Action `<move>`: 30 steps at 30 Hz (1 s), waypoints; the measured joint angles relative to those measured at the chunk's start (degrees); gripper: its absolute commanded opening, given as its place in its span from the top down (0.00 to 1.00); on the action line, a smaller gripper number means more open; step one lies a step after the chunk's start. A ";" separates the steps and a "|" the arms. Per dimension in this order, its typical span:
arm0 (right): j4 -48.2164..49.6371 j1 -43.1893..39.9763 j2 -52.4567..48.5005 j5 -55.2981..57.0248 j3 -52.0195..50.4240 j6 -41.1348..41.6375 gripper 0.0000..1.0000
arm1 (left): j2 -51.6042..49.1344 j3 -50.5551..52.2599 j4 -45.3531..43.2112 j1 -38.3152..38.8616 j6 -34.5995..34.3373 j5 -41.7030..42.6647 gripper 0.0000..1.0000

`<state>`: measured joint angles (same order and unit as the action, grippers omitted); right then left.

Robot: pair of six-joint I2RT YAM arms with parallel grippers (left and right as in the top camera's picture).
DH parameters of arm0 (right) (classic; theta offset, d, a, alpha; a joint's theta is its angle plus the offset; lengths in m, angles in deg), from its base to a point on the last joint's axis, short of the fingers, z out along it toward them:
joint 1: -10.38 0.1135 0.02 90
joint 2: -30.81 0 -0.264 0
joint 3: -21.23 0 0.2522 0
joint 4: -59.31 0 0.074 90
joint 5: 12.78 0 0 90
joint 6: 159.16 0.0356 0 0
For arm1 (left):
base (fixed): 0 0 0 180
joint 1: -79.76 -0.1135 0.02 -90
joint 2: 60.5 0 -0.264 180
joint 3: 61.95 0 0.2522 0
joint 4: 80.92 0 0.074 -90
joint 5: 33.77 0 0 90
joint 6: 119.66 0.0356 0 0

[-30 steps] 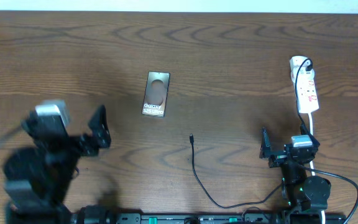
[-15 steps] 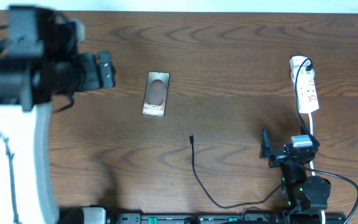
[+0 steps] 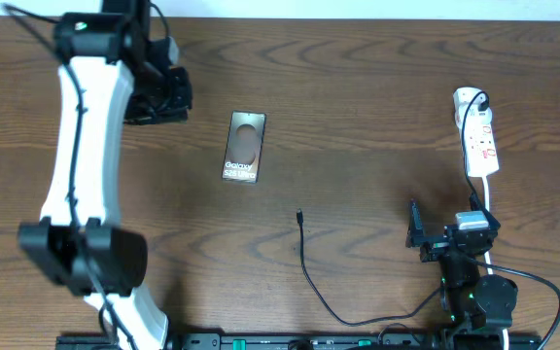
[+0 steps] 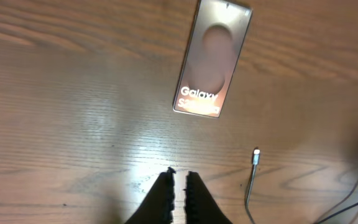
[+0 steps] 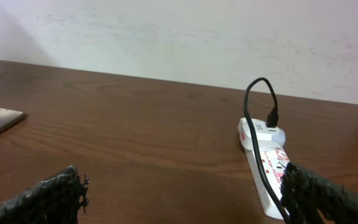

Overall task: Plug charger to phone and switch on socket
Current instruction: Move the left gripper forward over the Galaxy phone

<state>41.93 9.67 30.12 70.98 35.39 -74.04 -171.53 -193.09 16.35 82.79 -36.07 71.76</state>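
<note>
The left gripper (image 3: 171,95) hangs at the upper left of the overhead view with its jaws pressed together on nothing, so it would have to spread before it could take anything. Lowered as it is, it would likely only nudge the phone (image 3: 244,148) or flick away the plug tip (image 3: 299,216). The phone lies flat and loose left of centre, so pushing the tip into it could slide it unless the other arm braces it. The charger (image 3: 311,277) trails slack from below the phone to the lower edge, and a pull might drag on its far end at the socket (image 3: 478,136) at the right. The right gripper (image 3: 416,233), spread wide and empty, sits just below the socket beside its white cord (image 3: 487,199), a likely snag. The table (image 3: 358,78) has bare wood between phone and socket; its far edge runs close above the left gripper.
</note>
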 measured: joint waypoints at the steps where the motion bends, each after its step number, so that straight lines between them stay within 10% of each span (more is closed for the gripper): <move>1: 0.00 0.00 0.00 0.00 0.00 -0.02 0.01 | -1.36 0.00 -0.02 0.39 0.02 0.17 0.92; 8: 0.00 0.00 0.00 0.00 0.00 0.00 0.01 | -10.78 0.02 -3.30 4.00 0.13 0.96 0.04; 30: 0.00 0.00 0.00 0.00 0.00 0.00 0.01 | -17.31 1.70 -17.05 8.83 0.28 1.11 0.02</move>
<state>41.93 9.67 30.12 70.98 35.39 -74.04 -188.84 -191.39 -0.70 91.62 -35.79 72.88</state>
